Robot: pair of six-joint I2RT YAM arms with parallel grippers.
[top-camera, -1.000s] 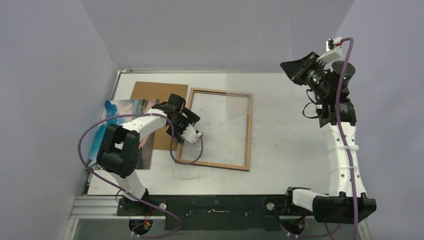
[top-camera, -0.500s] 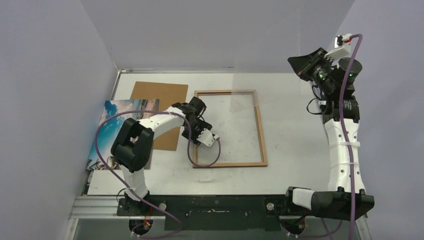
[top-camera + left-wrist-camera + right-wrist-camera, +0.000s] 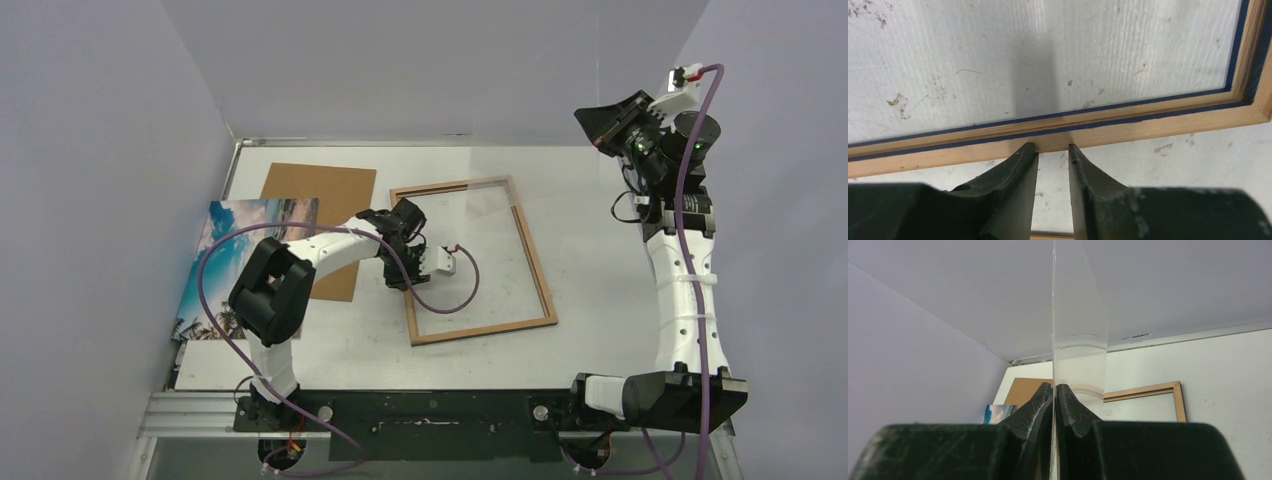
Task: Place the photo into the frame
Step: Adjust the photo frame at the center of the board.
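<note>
Two arms split the job. Far L on the white worktop (image 3: 590, 260), the blue-sky beach photo print (image 3: 250, 228) lies flat, apart from the frame, w/ the plain brown cardboard backing board (image 3: 318, 185) just beside it. The L gripper (image 3: 1051, 150), jaws narrowly parted and empty, sets its tips against the outer rail of the thin rectangular wooden picture frame (image 3: 485, 330), which lies askew, back up, mid-worktop. At R, the raised R gripper (image 3: 1054, 387) pinches a clear thin pane (image 3: 1078, 315) by one edge, upright. Likely risks: the L tips only butt the rail, so a push could skid or spin the frame. The pane, held at one edge, may flex or slip. A crooked frame also makes lining up pane and photo harder.
</note>
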